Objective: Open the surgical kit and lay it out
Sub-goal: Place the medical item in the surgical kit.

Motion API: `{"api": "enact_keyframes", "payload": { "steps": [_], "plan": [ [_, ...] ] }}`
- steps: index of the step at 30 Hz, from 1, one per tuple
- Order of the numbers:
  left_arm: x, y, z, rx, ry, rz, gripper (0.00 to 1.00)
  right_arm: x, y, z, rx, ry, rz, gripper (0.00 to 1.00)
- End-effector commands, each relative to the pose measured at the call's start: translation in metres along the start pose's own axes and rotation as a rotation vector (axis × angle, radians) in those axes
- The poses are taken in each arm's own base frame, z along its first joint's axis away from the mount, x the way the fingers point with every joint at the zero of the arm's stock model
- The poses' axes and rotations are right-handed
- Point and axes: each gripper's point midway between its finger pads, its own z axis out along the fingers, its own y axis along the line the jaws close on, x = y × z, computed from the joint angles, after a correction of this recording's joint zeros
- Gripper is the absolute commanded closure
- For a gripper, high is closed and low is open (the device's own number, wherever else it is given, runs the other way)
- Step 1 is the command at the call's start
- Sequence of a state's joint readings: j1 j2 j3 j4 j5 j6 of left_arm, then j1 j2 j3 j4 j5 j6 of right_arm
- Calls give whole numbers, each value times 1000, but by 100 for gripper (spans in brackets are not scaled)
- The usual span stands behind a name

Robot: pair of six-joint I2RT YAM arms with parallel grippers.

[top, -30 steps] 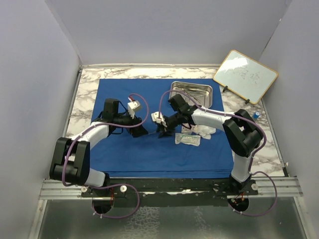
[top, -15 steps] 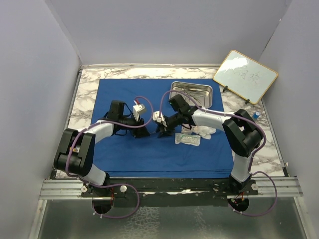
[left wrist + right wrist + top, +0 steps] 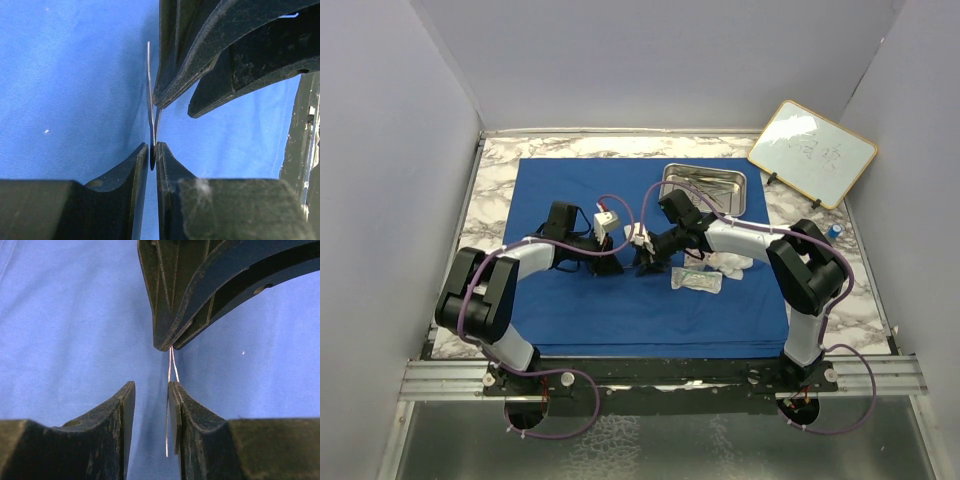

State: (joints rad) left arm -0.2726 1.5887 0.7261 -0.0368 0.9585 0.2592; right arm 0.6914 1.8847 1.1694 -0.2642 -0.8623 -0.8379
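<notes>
The royal-blue cloth lies spread flat on the table. Both grippers meet above its middle. My left gripper is shut on one end of thin steel tweezers. In the right wrist view the tweezers lean on the inner face of one finger of my right gripper, whose jaws stand apart. From above, the left gripper and right gripper almost touch tip to tip. The steel tray sits at the cloth's far right and holds instruments. White gauze and a clear packet lie right of the grippers.
A wood-framed whiteboard leans at the back right corner. A small blue object stands by the right wall. Grey walls close in the marble table on three sides. Purple cables loop over both arms.
My left arm swung right toward the right gripper, and its jaws closed from wide apart onto the tweezers. The right arm stayed where it was.
</notes>
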Motion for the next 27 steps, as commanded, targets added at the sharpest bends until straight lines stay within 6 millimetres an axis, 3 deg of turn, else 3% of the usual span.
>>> {"api": "enact_keyframes", "payload": {
  "steps": [1, 8, 15, 21, 27],
  "plan": [
    [-3, -5, 3, 46, 0, 26, 86, -10, -2, -3, -3, -51, -6, 67],
    [1, -4, 5, 50, 23, 12, 96, -12, -1, -5, -15, -74, 8, 67],
    [4, -4, 6, 35, 40, 24, 93, -11, -7, -14, -1, -83, 29, 67],
    [6, 0, 6, -27, 75, 66, 93, -13, -16, -33, 42, -80, 34, 67],
    [5, 1, 8, -106, 107, 159, 93, -18, -24, -64, 108, -70, 41, 68]
  ]
}}
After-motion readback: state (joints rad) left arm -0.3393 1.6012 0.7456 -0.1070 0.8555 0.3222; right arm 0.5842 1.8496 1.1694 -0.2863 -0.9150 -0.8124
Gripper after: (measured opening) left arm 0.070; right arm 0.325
